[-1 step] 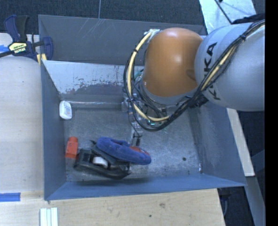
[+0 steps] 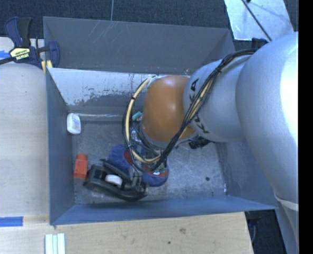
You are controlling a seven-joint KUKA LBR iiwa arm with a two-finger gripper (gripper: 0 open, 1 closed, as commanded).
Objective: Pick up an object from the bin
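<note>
My gripper [image 2: 140,165] is down at the bin's front middle, mostly hidden under the arm's orange cover and cables. It sits right over a blue rounded thing [image 2: 118,156] whose other end shows at its right. Just in front and to the left lies a black tape-dispenser-like thing [image 2: 111,183] with a white roll in it, its right end touching or nearly touching the gripper. Whether anything is held is hidden.
A small orange block [image 2: 81,165] lies left of the black thing, near the bin's left wall. A white crumpled piece [image 2: 73,124] rests at the back left. The arm's big grey body covers the bin's right half.
</note>
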